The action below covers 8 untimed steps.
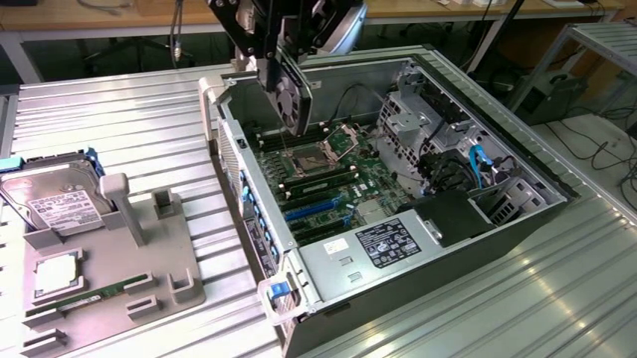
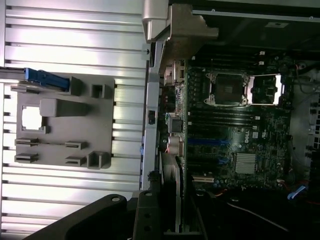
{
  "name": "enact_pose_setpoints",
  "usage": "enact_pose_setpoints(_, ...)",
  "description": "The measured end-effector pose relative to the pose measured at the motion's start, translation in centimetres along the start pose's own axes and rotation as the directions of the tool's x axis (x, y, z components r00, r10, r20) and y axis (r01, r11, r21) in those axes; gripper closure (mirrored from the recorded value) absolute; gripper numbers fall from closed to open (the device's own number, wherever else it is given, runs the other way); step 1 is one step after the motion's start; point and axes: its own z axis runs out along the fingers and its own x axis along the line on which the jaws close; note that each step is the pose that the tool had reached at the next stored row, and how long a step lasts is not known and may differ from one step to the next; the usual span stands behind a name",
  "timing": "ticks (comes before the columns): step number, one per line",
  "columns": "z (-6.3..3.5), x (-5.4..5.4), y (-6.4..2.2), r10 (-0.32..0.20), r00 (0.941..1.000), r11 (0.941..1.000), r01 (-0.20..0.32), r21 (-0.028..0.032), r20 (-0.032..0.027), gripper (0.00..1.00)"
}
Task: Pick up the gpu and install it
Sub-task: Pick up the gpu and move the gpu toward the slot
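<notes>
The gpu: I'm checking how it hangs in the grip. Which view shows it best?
The exterior view: the gpu hangs upright from the gripper above the open computer case, its fan side visible. The wrist view sees it edge-on, as a thin strip.

A: What is sitting on the ribbed metal table [image 1: 119, 112]?

B: An open computer case [image 1: 497, 246] is lying on its side. Its motherboard [image 1: 333, 190] is facing up, with the CPU socket [image 1: 303, 158] standing open.

A: And beside it?

B: A gray fixture tray [image 1: 174, 287] is lying toward the exterior view's left. It is holding a hard drive [image 1: 55, 198], a processor chip [image 1: 58, 274] and a memory stick [image 1: 100, 292].

A: Inside the case?

B: A power supply [image 1: 383, 246] is sitting by the motherboard, and blue cables [image 1: 476, 160] are curling near the drive bays.
</notes>
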Motion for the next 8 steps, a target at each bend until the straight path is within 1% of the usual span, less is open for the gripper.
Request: enact_pose_setpoints(8,0.02,-1.2,-0.08,0.000,1.0000,1.0000,0.000,0.0001,-0.0001,0.73)
